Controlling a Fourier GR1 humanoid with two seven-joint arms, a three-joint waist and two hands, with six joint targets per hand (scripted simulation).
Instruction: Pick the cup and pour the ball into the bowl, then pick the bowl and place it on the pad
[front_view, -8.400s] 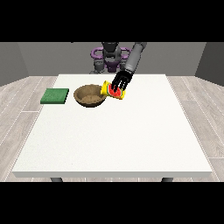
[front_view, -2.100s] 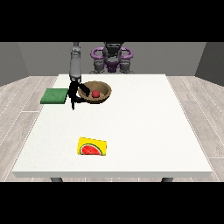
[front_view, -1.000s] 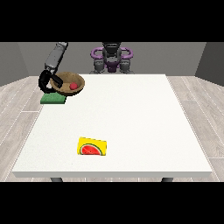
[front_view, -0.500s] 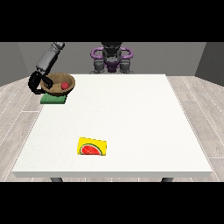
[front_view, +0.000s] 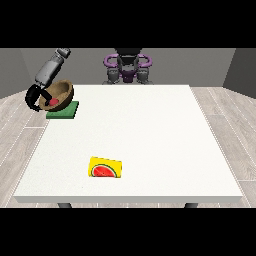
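The brown wooden bowl (front_view: 61, 92) is tilted to the left and held over the left end of the green pad (front_view: 63, 110). A red ball (front_view: 51, 101) lies inside it. The black hand at the view's left (front_view: 34, 96) curls round the bowl's left rim. The yellow cup (front_view: 105, 168) with a watermelon picture lies on its side near the table's front edge, nothing touching it. No other hand shows.
The white table (front_view: 150, 135) spans the view. The robot's purple and grey torso (front_view: 128, 67) stands behind the far edge. The green pad lies at the table's back left corner.
The hand at the view's left has carried the bowl with the ball further left, over the left end of the green pad. The bowl has tipped to the left. The cup has stayed in place.
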